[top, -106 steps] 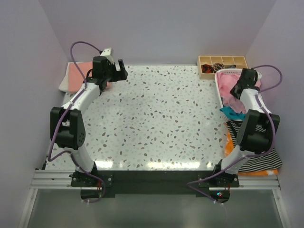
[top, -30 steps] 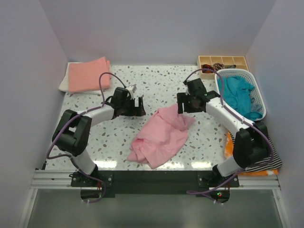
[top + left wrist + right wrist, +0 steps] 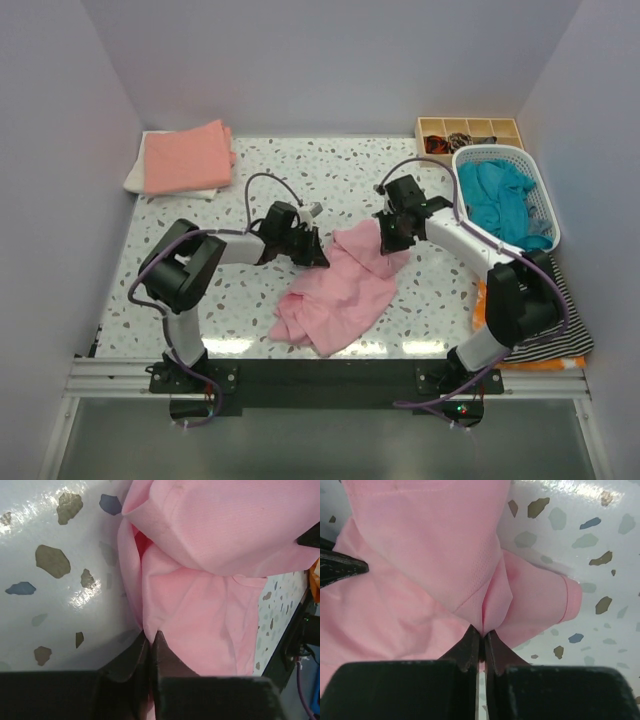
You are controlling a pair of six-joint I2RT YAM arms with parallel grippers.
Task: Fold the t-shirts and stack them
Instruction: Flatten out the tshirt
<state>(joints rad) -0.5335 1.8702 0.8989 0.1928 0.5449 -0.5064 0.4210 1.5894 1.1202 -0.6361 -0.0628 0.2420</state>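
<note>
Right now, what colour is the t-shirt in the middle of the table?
Light pink t-shirt, clearest in the top external view.

Bright, even overhead light is filling the top view, leaving a white glare strip along the near edge of the speckled surface (image 3: 330,180) and only soft shadows. In both wrist views the glossy surface is glinting, while the dark jaws are blurring at the bottom edge.
</note>
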